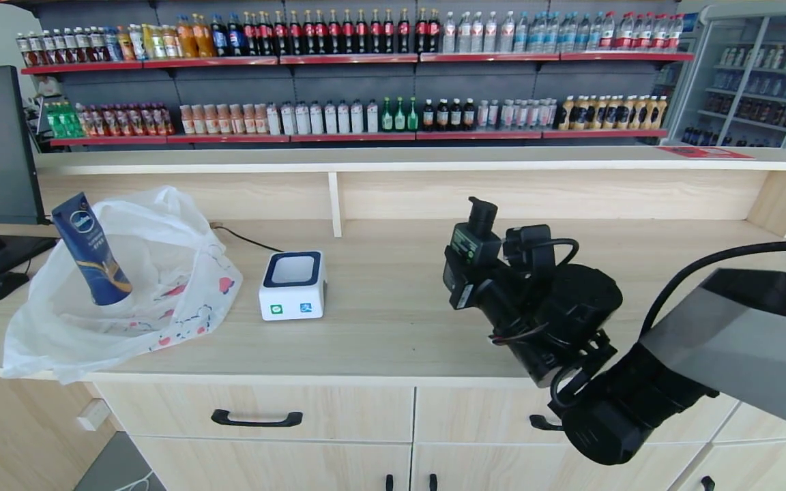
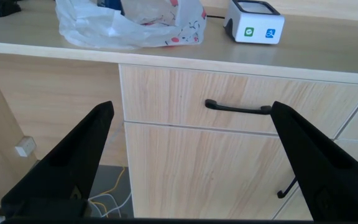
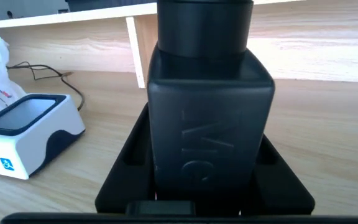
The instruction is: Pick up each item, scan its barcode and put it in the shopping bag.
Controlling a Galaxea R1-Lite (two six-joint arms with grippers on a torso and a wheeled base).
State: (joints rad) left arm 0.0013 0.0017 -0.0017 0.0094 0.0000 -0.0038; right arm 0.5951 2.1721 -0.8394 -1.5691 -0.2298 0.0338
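A: Stage of the task, as judged here?

B: Scanning, it seems. A black bottle (image 3: 210, 93) is clamped between the closed jaws of the right gripper (image 3: 204, 158), above the counter (image 1: 400, 327), right of the barcode scanner (image 1: 292, 285) and apart from it.

A: And the rest?

B: A blue tube (image 1: 91, 249) is stood in the shopping bag (image 1: 161, 300). The left gripper (image 2: 191, 109) is spread wide, empty, in front of the counter. Next, the bottle's barcode should be presented to the scanner window.
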